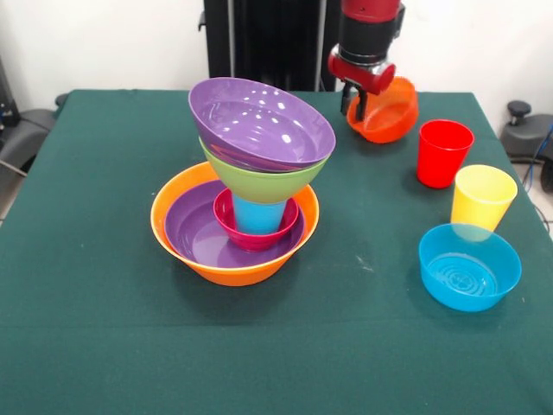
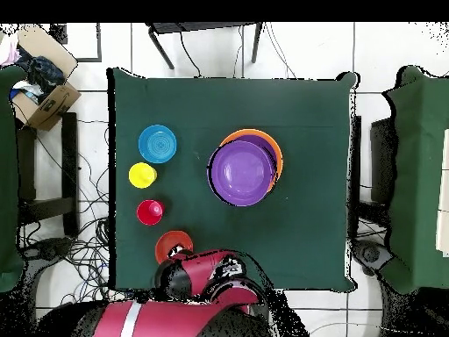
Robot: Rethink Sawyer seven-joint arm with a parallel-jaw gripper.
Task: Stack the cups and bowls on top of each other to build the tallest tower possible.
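Orange small bowl sits tilted near the counter's far edge, its rim pinched by the jaws. Light, stiff and glossy, it may slip; that thin rim is the sensible hold.

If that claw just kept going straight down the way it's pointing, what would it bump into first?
Most likely the small orange bowl. The gripper points down at that bowl's rim, which sits tilted right beside it. Whether the fingers already touch the rim is hard to tell. Below lies the green table.

End effector low, fingers partly closed.
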